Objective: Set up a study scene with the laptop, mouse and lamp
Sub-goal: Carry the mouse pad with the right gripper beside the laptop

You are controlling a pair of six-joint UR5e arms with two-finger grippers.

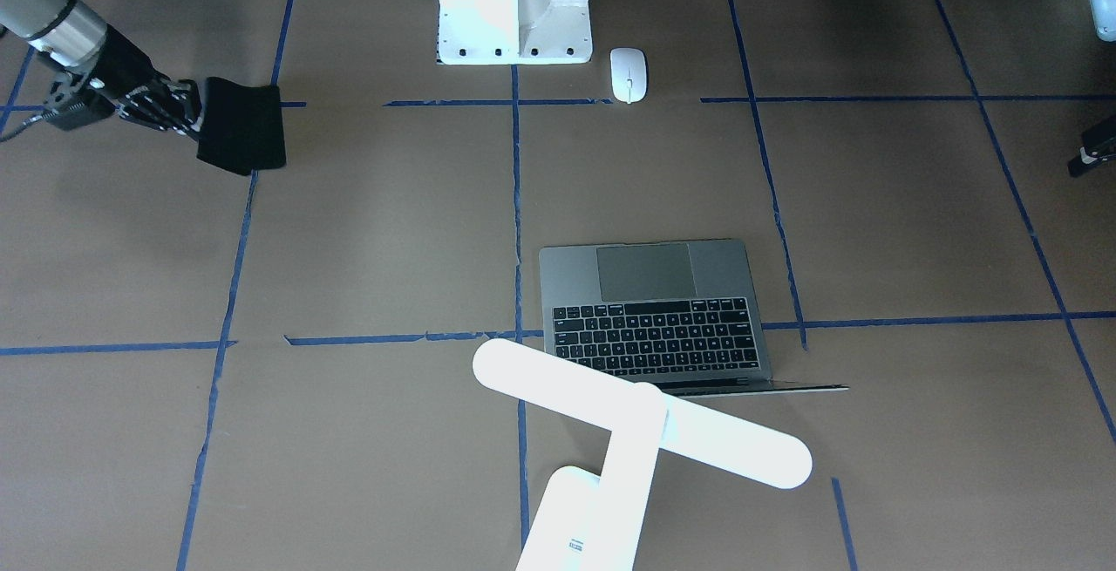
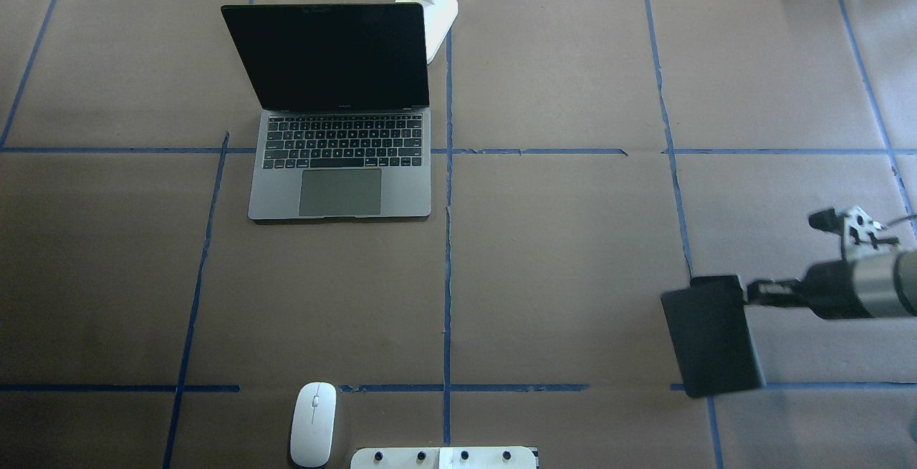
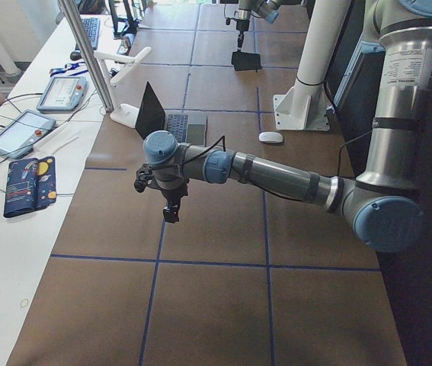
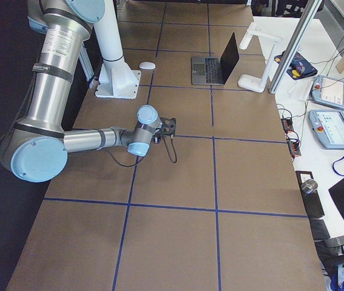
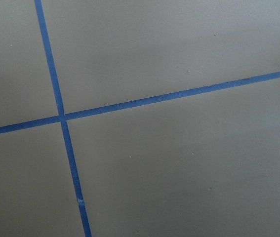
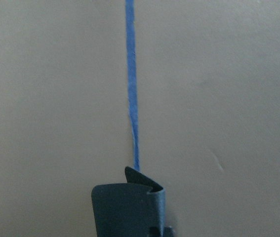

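The writing I can find is a small mark under the laptop (image 2: 340, 168) screen, a tiny label low on the lamp (image 1: 641, 414) and printed labels on the arms. All are too small for me to read.

The laptop sits open on the robot's left half of the table, with its dark screen upright. The lamp's base (image 2: 437, 14) stands just behind it. From the front-facing camera, the bar head crosses in front of the laptop's hinge edge.

The mouse (image 2: 313, 424) lies near the robot, just beside the white bolted pedestal (image 2: 444, 458) and well apart from the laptop.

My right gripper (image 2: 749, 291) comes in low from the side, pinching a black mouse pad (image 2: 713, 336) by one edge over a blue tape line (image 6: 131, 98).

The left arm stretches out low with the left gripper (image 3: 171, 212) pointing down above the table. I cannot tell how its fingers are set.
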